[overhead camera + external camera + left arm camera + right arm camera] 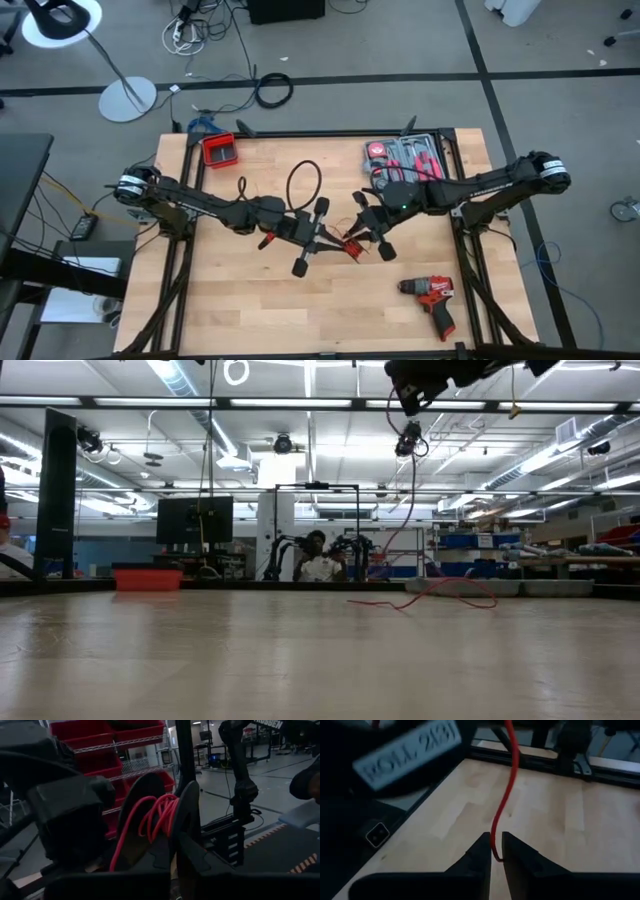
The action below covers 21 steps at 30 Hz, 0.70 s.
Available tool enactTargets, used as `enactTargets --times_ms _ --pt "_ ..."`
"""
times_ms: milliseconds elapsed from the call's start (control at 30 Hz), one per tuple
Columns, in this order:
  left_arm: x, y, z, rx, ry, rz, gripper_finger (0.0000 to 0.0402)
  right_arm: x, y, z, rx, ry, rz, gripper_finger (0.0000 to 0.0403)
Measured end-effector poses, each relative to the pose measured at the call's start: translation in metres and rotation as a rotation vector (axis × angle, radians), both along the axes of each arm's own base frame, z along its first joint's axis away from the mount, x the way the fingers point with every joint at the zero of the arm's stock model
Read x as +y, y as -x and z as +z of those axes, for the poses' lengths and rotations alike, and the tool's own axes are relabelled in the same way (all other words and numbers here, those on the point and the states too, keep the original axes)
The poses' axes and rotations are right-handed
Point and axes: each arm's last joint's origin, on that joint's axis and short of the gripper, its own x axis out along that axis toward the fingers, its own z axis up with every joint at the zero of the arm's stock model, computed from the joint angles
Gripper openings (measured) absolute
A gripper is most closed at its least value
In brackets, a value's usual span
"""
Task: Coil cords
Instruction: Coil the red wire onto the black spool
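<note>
Presently the left gripper [167, 827] has its fingers [190, 815] pinched on a black spool [155, 817], the red cord wound between its two flanges. Right gripper [492, 851] sits just beside it over mid-bench; its fingers [520, 852] stand narrowly apart, with one red strand hanging down into the slit between them. Cannot tell whether they touch the strand. Beyond the fingertips lies the pale wooden bench [570, 820]. A black wire loop [303, 183] lies just behind both grippers.
</note>
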Motion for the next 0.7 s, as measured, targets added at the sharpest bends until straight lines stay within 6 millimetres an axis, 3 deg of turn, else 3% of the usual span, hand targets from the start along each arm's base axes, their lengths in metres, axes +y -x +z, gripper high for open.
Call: enactTargets --times_ms 700 --pt "0.002 0.006 0.011 -0.031 0.006 0.031 0.0009 -0.004 0.018 -0.043 -0.142 -0.088 -0.113 0.0025"
